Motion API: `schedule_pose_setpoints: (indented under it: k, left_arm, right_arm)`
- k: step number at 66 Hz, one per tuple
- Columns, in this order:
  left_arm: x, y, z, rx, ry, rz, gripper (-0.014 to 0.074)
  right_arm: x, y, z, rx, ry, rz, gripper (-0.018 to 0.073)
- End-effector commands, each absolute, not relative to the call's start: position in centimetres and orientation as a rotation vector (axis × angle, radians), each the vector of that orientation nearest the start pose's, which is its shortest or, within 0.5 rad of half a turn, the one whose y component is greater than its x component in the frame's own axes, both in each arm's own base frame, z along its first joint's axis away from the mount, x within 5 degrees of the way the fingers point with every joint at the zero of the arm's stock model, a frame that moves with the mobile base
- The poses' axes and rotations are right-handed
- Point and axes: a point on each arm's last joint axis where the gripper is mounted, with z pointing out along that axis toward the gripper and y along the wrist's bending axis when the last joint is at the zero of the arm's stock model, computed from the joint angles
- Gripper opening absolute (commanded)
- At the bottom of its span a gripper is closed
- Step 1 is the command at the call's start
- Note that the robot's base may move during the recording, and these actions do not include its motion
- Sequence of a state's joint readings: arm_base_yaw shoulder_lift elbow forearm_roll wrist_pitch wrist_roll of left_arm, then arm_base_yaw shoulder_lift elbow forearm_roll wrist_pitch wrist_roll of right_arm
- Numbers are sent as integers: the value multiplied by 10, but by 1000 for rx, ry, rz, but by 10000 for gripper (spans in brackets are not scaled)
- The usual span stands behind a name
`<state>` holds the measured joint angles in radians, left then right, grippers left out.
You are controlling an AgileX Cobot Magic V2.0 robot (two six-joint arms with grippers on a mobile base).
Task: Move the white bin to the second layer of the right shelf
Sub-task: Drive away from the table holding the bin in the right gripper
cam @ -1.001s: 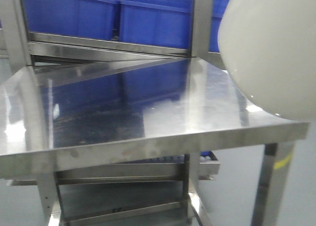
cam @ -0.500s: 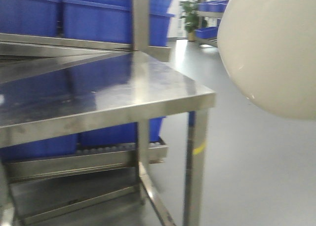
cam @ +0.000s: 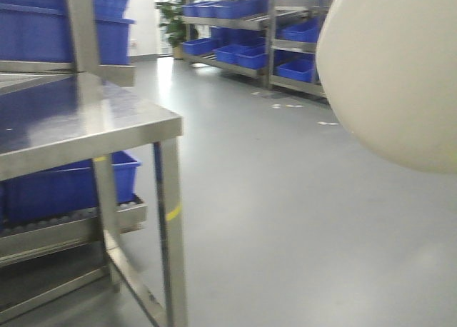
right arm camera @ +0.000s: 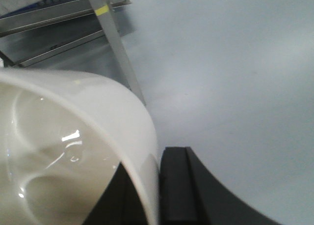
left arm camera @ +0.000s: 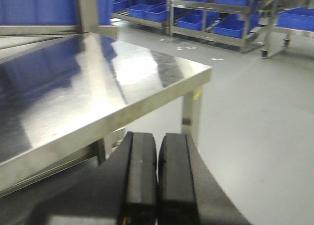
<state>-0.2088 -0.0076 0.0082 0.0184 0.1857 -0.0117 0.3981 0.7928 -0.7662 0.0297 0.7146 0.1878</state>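
- The white bin (cam: 389,70) hangs in the air at the upper right of the front view. It is above the grey floor (cam: 285,198) and touches no surface.
- The bin is well apart from the steel table (cam: 86,120), which stands at the left.
- Right gripper (right arm camera: 157,183): clamped on the bin's thin rim. One black finger (right arm camera: 179,185) lies against the outside of the wall. The other is on the inner side and mostly hidden by the wall, so its contact is probable, not confirmed.
- The bin's glossy interior faces the right wrist camera.
- Left gripper (left arm camera: 157,181): fully closed, finger against finger. It hovers near the table's corner.
- A table leg (cam: 171,227) carries a yellow mark.
- A blue crate (cam: 64,184) sits on the lower level beneath the tabletop.
- Further racks (cam: 275,48) loaded with blue crates stand across the floor, far from the bin.
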Motion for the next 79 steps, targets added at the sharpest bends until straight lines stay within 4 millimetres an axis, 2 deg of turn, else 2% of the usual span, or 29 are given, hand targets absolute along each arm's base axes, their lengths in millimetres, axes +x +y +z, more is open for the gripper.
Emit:
schedule_pose_setpoints:
  k: [1,79]
  left_arm:
    - [55,-12,193,170,1590,-162,85]
    - [55,-12,193,170,1590,-162,85]
  right_arm:
    - [140,60,350,-207,2123,381,55]
    - [140,60,350,-207,2124,381,55]
